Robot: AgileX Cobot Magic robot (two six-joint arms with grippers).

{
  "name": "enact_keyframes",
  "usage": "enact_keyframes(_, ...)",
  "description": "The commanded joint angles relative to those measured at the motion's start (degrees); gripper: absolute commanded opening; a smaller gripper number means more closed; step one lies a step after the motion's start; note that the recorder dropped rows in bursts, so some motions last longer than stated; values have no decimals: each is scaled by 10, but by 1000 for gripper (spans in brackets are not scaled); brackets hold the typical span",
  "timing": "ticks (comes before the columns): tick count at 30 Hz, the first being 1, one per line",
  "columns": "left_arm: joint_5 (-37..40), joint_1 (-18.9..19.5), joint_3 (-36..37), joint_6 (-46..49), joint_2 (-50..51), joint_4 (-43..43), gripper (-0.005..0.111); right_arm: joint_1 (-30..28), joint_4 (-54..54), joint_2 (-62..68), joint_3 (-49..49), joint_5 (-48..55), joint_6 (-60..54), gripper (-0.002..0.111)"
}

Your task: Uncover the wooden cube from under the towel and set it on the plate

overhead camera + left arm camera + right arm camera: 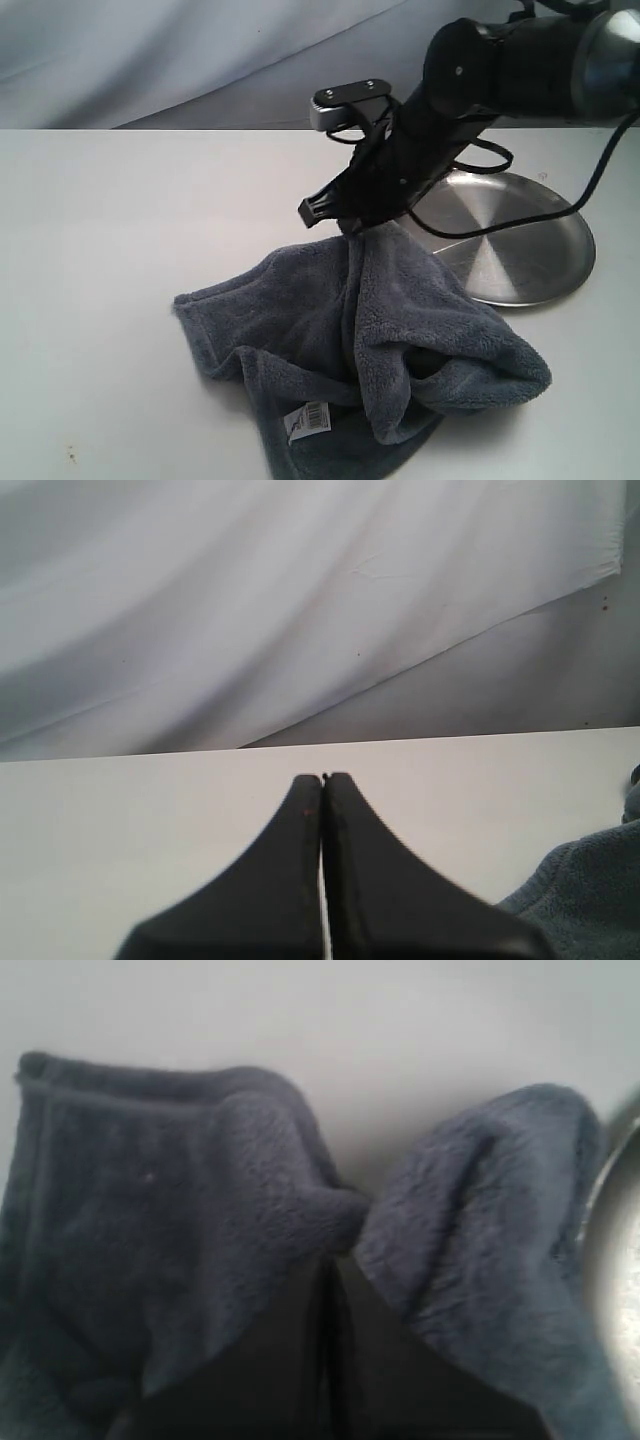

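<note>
Towel (330,340): bunched on worktop (100,230) — no edge held up.
Right fingers (280,1380): pressed together above towel — empty.
Left fingers (280,870): pressed together — empty.
Plate (540,250): beside towel.

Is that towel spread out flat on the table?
No, the towel is bunched in folds, lying under the right gripper.

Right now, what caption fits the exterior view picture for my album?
Right tool hovers over the blue-grey towel, bunched beside the steel plate; no cube in sight.
</note>
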Motion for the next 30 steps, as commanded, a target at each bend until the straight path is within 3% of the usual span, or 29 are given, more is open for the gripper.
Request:
enact_keyframes(1, -7, 1, 3, -1, -2, -1, 0, 39, 1, -13, 3, 70, -10, 0)
enact_keyframes(9, -7, 1, 3, -1, -2, -1, 0, 91, 1, -129, 144, 15, 13, 0)
enact_keyframes(18, -7, 1, 3, -1, -2, -1, 0, 50, -15, -231, 306, -111, 61, 0)
enact_keyframes(24, -7, 1, 3, -1, -2, -1, 0, 31, -18, -245, 325, -204, 64, 0)
enact_keyframes(30, -7, 1, 3, -1, -2, -1, 0, 28, -89, -244, 325, -207, 117, 0)
